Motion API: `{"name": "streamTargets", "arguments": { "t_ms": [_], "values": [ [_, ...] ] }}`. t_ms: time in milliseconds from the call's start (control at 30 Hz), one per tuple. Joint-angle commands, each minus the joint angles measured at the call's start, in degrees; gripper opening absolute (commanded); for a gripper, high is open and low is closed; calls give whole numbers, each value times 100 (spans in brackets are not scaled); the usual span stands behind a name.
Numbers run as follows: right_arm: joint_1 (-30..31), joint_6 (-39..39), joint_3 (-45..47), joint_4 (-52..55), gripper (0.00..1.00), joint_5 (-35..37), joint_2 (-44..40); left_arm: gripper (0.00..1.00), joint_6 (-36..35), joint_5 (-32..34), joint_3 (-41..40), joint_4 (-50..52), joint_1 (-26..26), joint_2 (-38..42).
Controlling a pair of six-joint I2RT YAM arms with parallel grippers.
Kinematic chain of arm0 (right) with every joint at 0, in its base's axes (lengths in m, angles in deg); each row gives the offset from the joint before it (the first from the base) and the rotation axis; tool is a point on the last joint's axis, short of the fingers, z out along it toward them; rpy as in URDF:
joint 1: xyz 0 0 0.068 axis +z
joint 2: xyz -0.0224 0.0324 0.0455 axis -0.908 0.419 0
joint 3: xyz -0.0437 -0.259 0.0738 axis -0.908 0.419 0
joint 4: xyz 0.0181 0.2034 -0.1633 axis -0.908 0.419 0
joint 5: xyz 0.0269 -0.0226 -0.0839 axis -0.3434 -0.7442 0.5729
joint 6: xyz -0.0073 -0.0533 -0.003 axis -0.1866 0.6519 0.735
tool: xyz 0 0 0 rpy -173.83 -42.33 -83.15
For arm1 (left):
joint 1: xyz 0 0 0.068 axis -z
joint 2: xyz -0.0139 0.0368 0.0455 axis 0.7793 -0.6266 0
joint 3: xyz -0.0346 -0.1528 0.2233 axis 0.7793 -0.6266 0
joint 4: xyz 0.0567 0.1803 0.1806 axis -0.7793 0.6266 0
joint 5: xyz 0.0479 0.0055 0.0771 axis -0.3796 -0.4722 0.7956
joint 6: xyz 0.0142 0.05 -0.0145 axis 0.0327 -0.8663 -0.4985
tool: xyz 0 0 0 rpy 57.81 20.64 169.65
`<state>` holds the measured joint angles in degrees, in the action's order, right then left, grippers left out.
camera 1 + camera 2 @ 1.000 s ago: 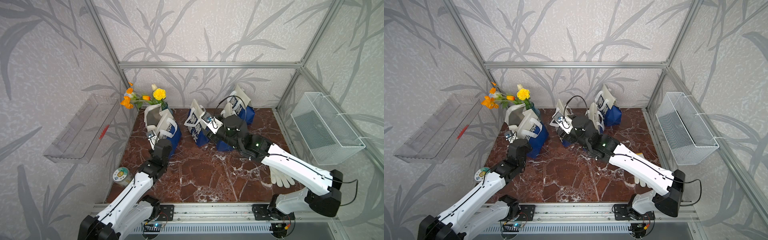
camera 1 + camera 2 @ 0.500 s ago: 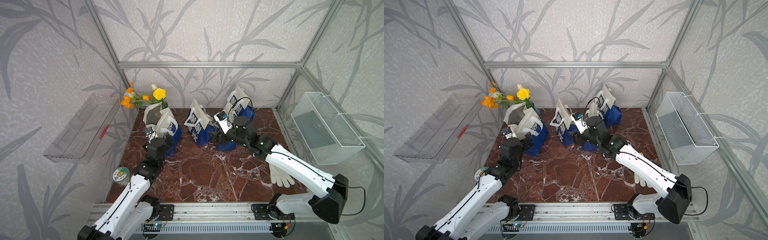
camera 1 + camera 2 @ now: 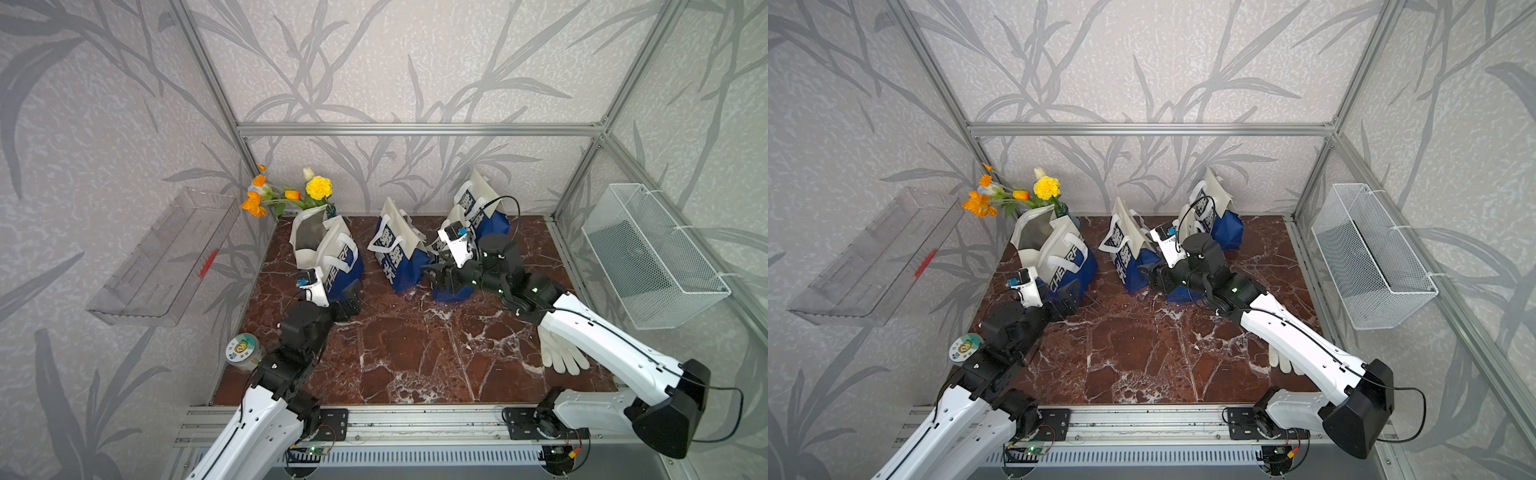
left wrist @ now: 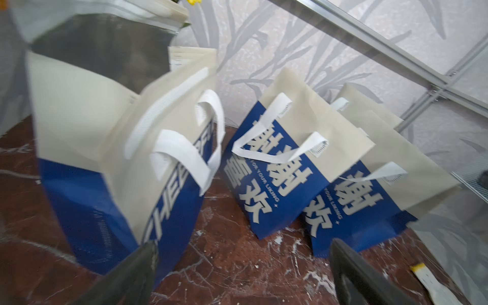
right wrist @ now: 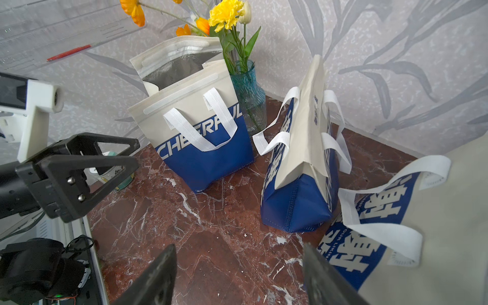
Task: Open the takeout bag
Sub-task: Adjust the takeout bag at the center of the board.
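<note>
Several blue-and-beige takeout bags stand along the back of the marble table. The leftmost bag [image 3: 328,253] [image 3: 1059,253] [image 4: 92,118] [image 5: 200,132] has its mouth spread, showing silver lining. The middle bag [image 3: 399,253] [image 5: 303,132] is folded flat and shut. My left gripper [image 3: 350,294] [image 3: 1069,296] [image 4: 244,244] is open and empty, just in front of the open bag's blue base. My right gripper [image 3: 432,274] [image 3: 1148,276] [image 5: 239,246] is part open and empty, high over the table between the middle bag and a shut bag [image 3: 453,293] [image 5: 435,211] beside it.
A glass vase [image 5: 248,92] of flowers [image 3: 316,189] stands behind the open bag. A white glove [image 3: 557,353] lies under the right arm, and a round tin [image 3: 243,353] sits by the left arm. A wire basket [image 3: 648,257] and a clear tray [image 3: 166,257] hang on the side walls.
My left gripper opened, let go of the leftmost bag and drew back a little. My right gripper left the middle bag's top and came down a little to its right.
</note>
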<state>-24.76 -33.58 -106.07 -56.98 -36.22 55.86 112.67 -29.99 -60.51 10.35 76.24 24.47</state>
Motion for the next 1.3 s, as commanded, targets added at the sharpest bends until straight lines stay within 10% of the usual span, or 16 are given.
{"name": "streamTargets", "arguments": {
  "t_ms": [0, 467, 967, 1267],
  "values": [
    [-45, -90, 119, 98, 73, -84, -314, 100, -474, -410, 327, -94, 357, -437],
    [-89, 431, 532, 317, 68, 1024, -1124, 89, -427, 896, 2354, -867, 994, -4065],
    [-109, 603, 674, 283, 70, 1139, -1130, 88, -979, -480, 1681, -1899, 1001, -3945],
    [-109, 696, 620, 245, 70, 1245, -1084, 89, -1201, -25, 2361, -1864, 999, -4687]
  ]
}}
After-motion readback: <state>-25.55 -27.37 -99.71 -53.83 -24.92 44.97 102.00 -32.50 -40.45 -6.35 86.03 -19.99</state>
